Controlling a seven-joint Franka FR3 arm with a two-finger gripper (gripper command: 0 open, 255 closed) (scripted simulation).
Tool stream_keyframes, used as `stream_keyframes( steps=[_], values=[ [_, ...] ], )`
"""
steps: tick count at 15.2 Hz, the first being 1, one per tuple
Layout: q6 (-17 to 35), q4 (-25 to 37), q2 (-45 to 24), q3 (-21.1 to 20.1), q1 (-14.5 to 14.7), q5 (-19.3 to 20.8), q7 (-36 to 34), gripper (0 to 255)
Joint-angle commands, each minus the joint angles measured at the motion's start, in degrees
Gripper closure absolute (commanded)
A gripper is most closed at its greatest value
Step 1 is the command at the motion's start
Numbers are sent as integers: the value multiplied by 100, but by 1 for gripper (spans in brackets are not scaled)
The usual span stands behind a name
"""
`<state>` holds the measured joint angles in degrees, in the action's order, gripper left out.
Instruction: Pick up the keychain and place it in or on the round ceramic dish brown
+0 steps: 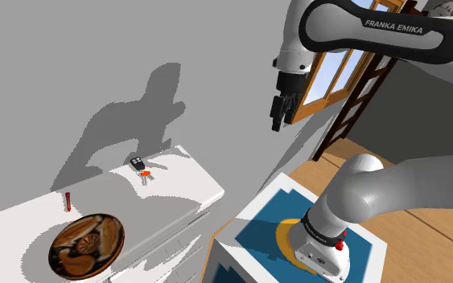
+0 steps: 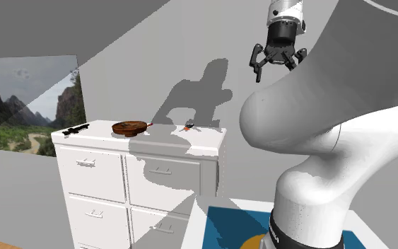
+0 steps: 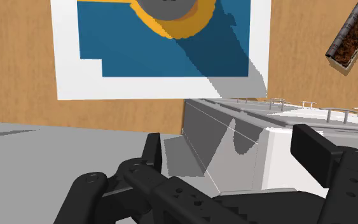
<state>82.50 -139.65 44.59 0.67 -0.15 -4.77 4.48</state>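
White worktop carried the keychain at its far end, well apart from the brown dish. High above, the claw hung spread and empty. A misjudged descent might knock the small keychain off the edge.

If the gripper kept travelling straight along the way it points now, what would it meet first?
Probably the near end of the white cabinet, between the open fingers in the wrist view; the gripper points downward and nothing lies between. Depth is unclear, though.

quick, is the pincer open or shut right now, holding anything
The pincer is open and holds nothing; the keychain lies on the cabinet.
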Motion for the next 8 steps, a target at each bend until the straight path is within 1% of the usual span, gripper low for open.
stream_keyframes(
  steps=[1, 8],
  values=[
    [0, 0, 0, 0, 0, 0, 0, 0],
    [1157, 38, -882, -697, 257, -450, -643, 0]
  ],
)
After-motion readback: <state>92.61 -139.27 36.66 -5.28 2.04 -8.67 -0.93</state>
